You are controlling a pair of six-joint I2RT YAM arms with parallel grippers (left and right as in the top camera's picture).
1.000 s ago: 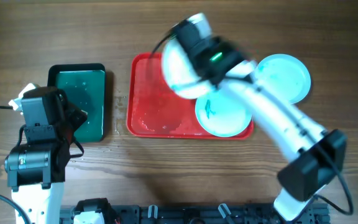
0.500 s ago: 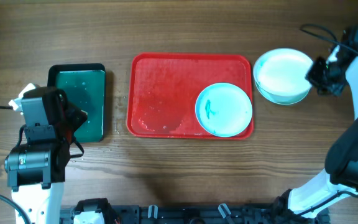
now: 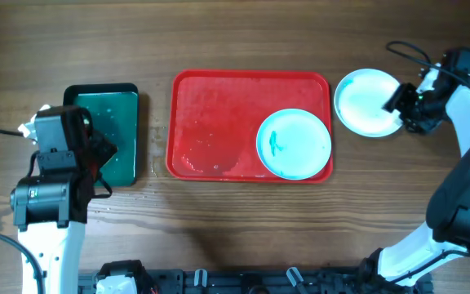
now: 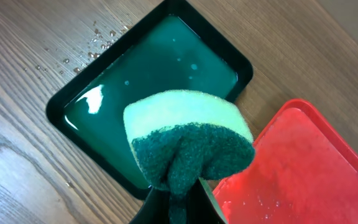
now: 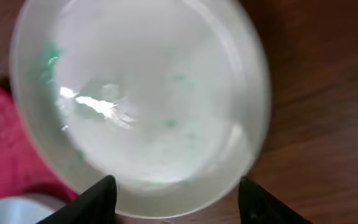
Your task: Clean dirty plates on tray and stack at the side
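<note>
The red tray [image 3: 219,122] lies mid-table with one pale aqua plate [image 3: 294,144], smeared teal, in its right half. A white plate [image 3: 365,101] with faint green specks [image 5: 142,106] rests on another plate just right of the tray. My right gripper [image 3: 405,108] [image 5: 179,202] is open, and its fingers [image 5: 98,200] straddle that plate's near rim. My left gripper [image 3: 103,155] [image 4: 179,208] is shut on a yellow-and-green sponge [image 4: 188,140], which hangs above the near corner of the dark green tray [image 4: 148,81].
The dark green tray [image 3: 100,131] holds a film of water, with drops on the wood beside it. The red tray [image 4: 303,168] is wet on its floor. Cables run near the right arm at the table's right edge.
The right arm swung the white plate from above the tray to the right side of the table, set it down there and opened its jaws. The left arm barely shifted.
</note>
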